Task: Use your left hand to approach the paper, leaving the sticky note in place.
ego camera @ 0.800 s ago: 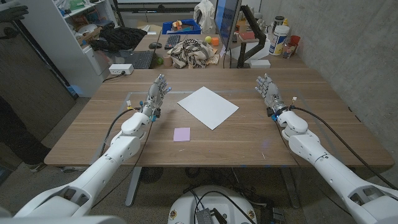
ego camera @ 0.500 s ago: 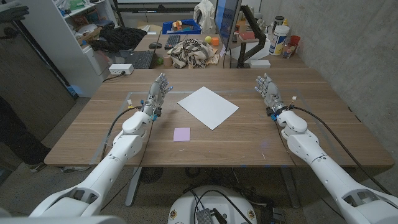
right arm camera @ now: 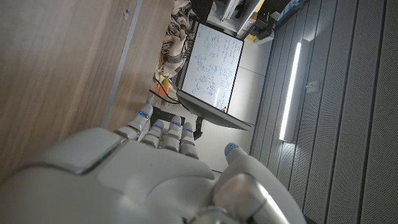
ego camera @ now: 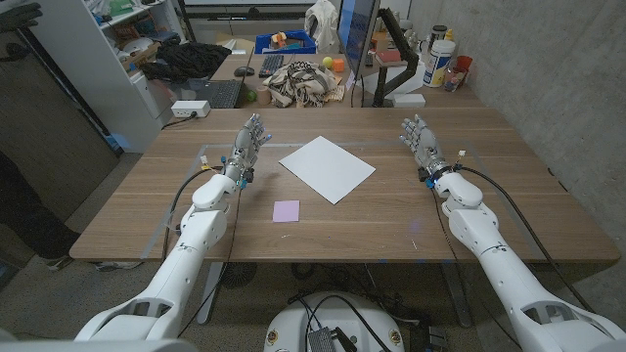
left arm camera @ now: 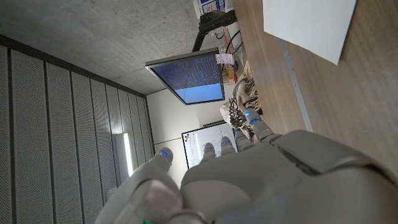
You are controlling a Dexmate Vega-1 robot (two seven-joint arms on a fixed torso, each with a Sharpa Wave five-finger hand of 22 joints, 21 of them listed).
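Wooden table (ego camera: 391,220) fills the middle of the head view, with both robot arms reaching onto it from the near corners. On the left, the left hand (ego camera: 245,147) stands with its fingers apart and pointing toward the far edge, holding nothing; it sits just left of the sheet of paper (ego camera: 327,168), close to the sheet's left corner but apart from it. In the left wrist view the palm of the same hand (left arm camera: 249,180) takes up the lower part of the picture, and a corner of the paper (left arm camera: 308,25) lies on the wood beyond the fingertips.

Nearer the robot than the paper, and a little to its left, a small pale purple sticky note (ego camera: 286,210) lies flat on the table, apart from both the sheet and the left arm. The white paper itself lies flat at the table's centre, turned so its corners point near, far, left and right.

On the right, well apart from the paper, the right hand (ego camera: 420,139) is likewise empty, its fingers spread and pointing toward the far edge. The right wrist view shows the palm of that hand (right arm camera: 155,180) over bare wood.

Beyond the table's far edge stand a monitor (ego camera: 358,44) and a laptop (ego camera: 208,94), with a patterned cloth (ego camera: 303,83) heaped between them.
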